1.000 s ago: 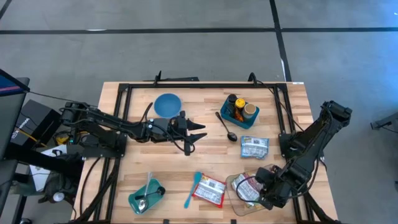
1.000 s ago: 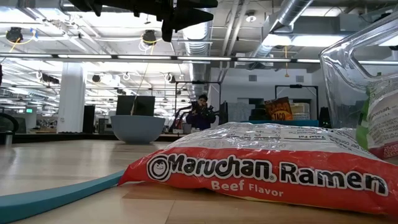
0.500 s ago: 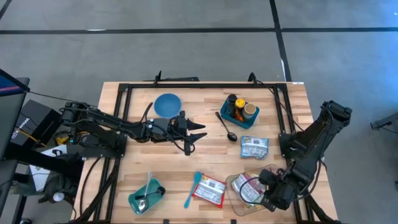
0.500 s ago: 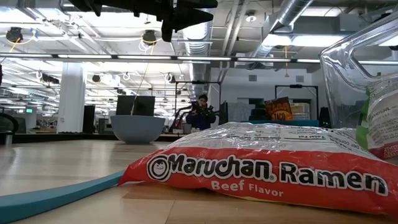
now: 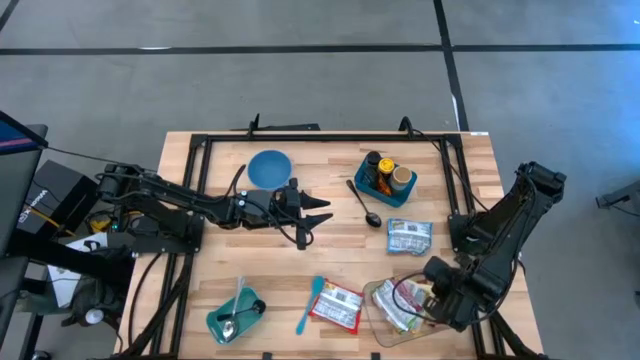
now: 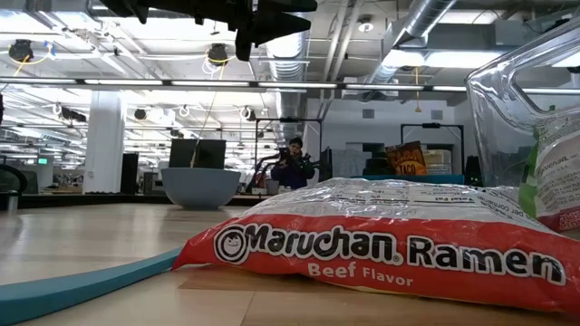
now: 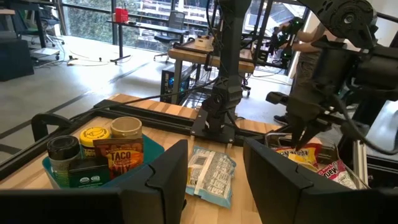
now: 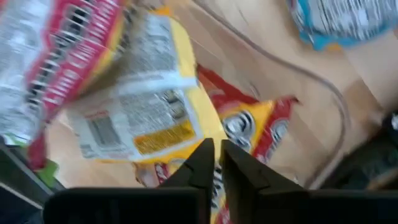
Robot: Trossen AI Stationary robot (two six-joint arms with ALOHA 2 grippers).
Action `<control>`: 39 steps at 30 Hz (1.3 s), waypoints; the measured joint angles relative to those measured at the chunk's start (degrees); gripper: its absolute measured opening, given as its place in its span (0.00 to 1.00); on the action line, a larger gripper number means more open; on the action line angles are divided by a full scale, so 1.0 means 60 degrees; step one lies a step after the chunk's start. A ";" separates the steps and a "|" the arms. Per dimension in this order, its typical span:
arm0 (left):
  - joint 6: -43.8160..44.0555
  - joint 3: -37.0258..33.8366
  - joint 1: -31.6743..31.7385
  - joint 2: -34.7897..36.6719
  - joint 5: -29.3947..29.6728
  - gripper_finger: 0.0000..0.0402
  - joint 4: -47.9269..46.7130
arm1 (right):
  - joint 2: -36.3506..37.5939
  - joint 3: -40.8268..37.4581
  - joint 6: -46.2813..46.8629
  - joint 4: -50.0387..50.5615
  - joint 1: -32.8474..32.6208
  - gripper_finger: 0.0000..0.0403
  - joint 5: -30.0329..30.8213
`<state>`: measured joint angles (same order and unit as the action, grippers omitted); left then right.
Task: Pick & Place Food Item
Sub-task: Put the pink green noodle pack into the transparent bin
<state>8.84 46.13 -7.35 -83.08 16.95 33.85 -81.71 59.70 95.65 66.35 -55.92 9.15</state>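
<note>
**Here, my right tool over the clear tub of packets**

Here the table [image 5: 330,235] lies under me, wooden, with a black frame along its far edge. My left arm reaches over its middle, and my left tool [image 5: 318,212] hangs in the air near the blue bowl [image 5: 269,168], fingers [image 7: 166,177] spread wide with nothing between them. My right arm folds down at the near right corner, and my right tool [image 5: 437,305] sits at the right edge of the clear tub [image 5: 378,300]. In my right wrist view the fingers [image 8: 200,163] are almost together, a thin slit left, directly over a yellow packet [image 8: 155,118] that lies on a red and yellow one [image 8: 249,130]. I cannot tell whether they pinch anything.

The food packets [image 5: 402,302] lie heaped in that tub. Just left of it the ramen pack [image 5: 336,306] lies flat on the table, and the low view shows it as Maruchan beef flavor [image 6: 390,249]. A teal spatula [image 5: 308,303] lies touching its left side. Farther left a teal dish [image 5: 235,318] holds a spoon. A silver-blue pouch [image 5: 408,237] lies between the tub and the teal caddy [image 5: 384,180] of jars. A black spoon [image 5: 362,203] lies just left of that caddy.
</note>
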 joint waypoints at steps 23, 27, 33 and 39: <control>0.0003 0.0000 0.0000 -0.0002 -0.0040 0.37 -0.0113 | -0.0390 0.0721 -0.3185 -0.2234 0.0231 0.00 0.1769; 0.0002 0.0000 0.0000 -0.0002 -0.0036 0.37 -0.0113 | -0.0653 0.0721 -0.2970 -0.2232 0.0208 0.00 0.1429; 0.0004 0.0000 -0.0001 -0.0002 -0.0029 0.37 -0.0111 | -0.0973 0.0718 -0.3016 -0.2726 0.0201 0.00 0.1050; 0.0004 0.0000 -0.0003 -0.0002 0.0015 0.37 -0.0113 | -0.0969 0.0718 -0.3049 -0.2827 0.0200 0.00 0.0991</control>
<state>8.86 46.13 -7.37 -83.09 17.04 33.17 -87.53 64.01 77.36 49.39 -54.72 15.09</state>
